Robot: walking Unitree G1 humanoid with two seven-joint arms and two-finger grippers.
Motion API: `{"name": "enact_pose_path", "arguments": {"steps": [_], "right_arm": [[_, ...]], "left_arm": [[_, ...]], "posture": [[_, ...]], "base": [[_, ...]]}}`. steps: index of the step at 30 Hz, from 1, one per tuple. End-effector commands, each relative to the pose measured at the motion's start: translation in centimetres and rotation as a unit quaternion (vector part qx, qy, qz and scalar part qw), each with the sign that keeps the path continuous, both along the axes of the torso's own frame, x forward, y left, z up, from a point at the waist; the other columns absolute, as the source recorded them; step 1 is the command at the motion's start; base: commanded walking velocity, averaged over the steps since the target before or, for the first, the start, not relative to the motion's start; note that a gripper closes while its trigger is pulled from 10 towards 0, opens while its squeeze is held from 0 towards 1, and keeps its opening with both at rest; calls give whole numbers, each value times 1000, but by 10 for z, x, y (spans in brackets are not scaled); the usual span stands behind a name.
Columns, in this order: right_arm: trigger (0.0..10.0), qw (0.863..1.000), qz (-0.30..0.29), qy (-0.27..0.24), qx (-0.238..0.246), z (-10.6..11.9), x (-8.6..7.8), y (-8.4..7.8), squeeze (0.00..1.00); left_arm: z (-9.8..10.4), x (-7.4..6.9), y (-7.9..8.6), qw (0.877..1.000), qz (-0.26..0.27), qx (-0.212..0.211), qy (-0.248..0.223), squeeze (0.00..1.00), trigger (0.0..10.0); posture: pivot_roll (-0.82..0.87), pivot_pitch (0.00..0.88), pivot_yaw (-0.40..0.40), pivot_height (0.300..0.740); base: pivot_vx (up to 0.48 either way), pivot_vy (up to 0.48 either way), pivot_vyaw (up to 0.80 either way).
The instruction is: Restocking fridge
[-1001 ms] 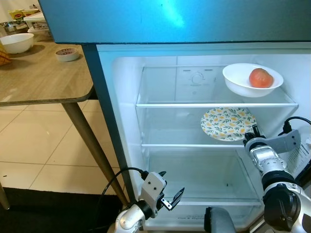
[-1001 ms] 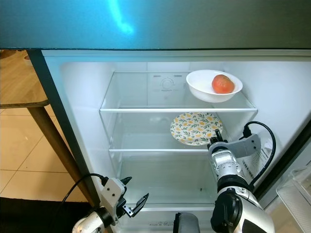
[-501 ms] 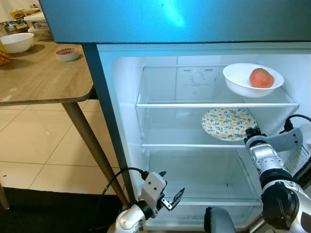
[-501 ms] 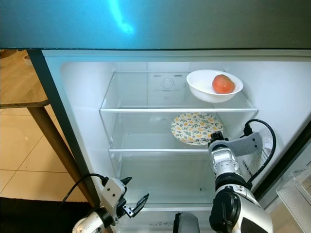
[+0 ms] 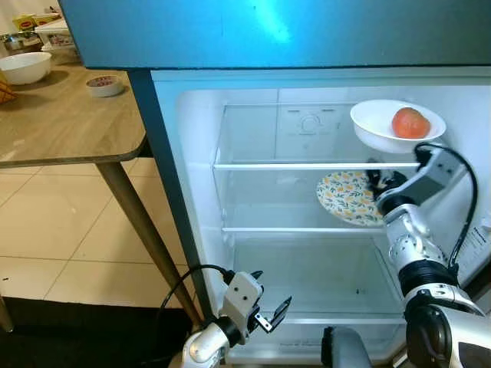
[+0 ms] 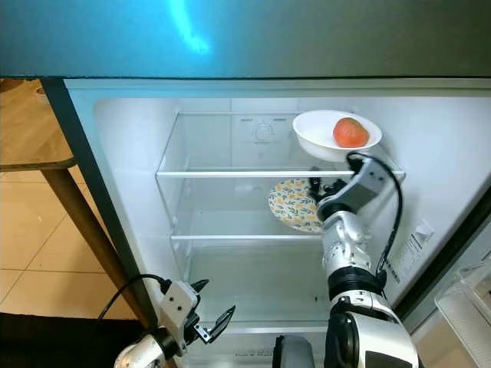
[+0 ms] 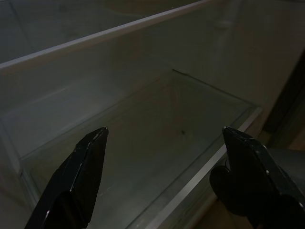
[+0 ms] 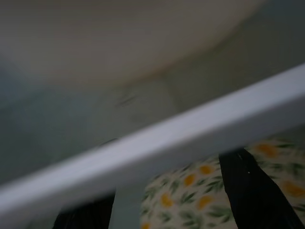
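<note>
Up at two o'clock the right tool (image 5: 374,178), fingers spread and empty, hovers over the plate (image 5: 347,196) beneath the bowl (image 5: 383,126), and could knock that shelf (image 5: 322,165) rising carelessly.

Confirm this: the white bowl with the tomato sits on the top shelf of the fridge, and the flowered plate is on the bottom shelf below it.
Not quite. The white bowl with the tomato is on the top shelf, but the flowered plate lies on the middle shelf, directly under it, as the left eye view shows. The right hand is at that plate.
</note>
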State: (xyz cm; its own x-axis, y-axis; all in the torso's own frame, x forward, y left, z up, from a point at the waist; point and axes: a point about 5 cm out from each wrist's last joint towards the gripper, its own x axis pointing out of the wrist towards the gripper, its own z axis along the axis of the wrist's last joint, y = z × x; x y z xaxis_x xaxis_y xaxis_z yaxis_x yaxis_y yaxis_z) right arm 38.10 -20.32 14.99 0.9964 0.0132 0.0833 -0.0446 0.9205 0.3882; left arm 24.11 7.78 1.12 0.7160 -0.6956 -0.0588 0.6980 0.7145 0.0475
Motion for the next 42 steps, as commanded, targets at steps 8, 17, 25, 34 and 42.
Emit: {"name": "enact_pose_path", "arguments": {"steps": [8, 17, 25, 34, 42], "right_arm": [[10000, 967, 225, -21, -114, -15, -15, 56, 0], [10000, 944, 196, 71, -256, -43, -15, 61, 0], [4824, 939, 132, 98, -303, -33, -2, 45, 0], [10000, 927, 149, 67, -338, -18, 6, 63, 0], [10000, 885, 210, 46, -414, -26, 0, 93, 1000]], "left_arm": [[2, -1, -4, 1000, 1, -11, -3, 0, 10000], [1, -1, -3, 1000, 1, -9, -1, 0, 10000], [0, -4, -1, 1000, 2, -11, -2, 0, 10000], [-2, -9, 2, 1000, 4, -11, 0, 0, 10000], [-3, -12, 2, 1000, 3, -11, 1, 0, 10000]], "posture": [[-89, 0, -14, 450], [-87, 0, -9, 450], [-69, 0, -1, 450], [-52, 0, -2, 450], [-48, 0, 1, 450]], "base": [[0, 0, 0], [0, 0, 0], [0, 0, 0], [0, 0, 0], [0, 0, 0]]}}
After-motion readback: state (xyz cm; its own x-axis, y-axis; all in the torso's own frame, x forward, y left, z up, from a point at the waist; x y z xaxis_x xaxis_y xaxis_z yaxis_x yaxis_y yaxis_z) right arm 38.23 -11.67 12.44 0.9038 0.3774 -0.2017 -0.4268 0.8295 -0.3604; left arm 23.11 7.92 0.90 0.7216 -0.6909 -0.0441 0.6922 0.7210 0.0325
